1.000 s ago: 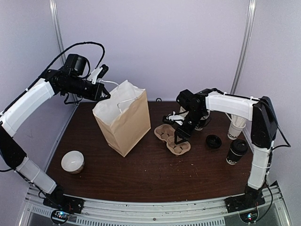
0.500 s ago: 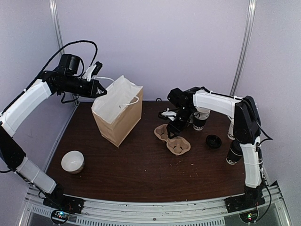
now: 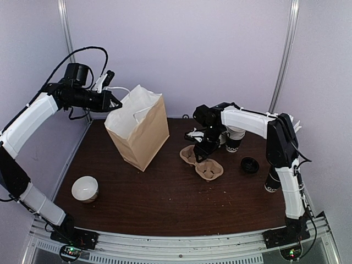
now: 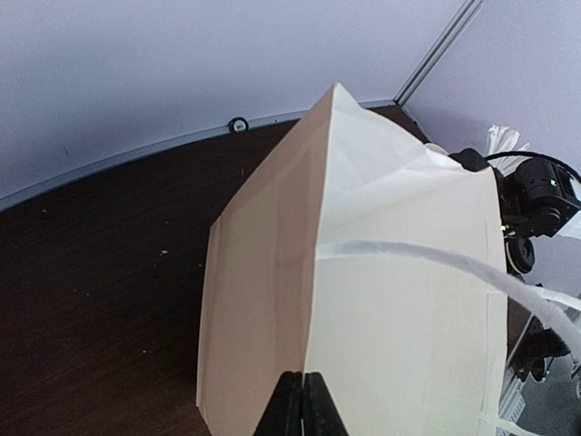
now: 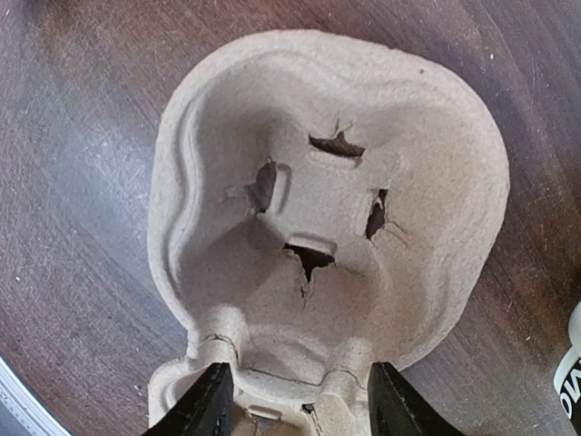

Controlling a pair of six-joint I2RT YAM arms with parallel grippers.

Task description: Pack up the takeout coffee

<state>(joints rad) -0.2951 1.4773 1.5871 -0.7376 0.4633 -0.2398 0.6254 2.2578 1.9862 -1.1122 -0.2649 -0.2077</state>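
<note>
The left claw [image 3: 114, 102] is pinched shut on the top edge of the paper bag [image 3: 140, 135] at the back left of the tabletop [image 3: 165, 203]. The bag leans, its mouth turned toward that claw, with one white handle lying loose against its side. In the left wrist view the two fingers [image 4: 302, 404] meet with no gap right at the bag's wall. The right claw [image 3: 202, 151] hangs low over the pulp cup tray [image 3: 210, 170] at the middle of the tabletop. It stands part-open, with a finger [image 5: 207, 404] on each side of the tray's narrow waist, close to its rim. The tray's wells hold nothing. The coffee [image 3: 270, 180], black-lidded, stands upright near the right edge, well apart from bag and tray and partly hidden behind the right arm. A loose black lid [image 3: 250, 164] lies between it and the tray. Stacked paper cups [image 3: 234, 144] stand just behind the right claw. A white mug [image 3: 85, 188] sits near the front left.
</note>
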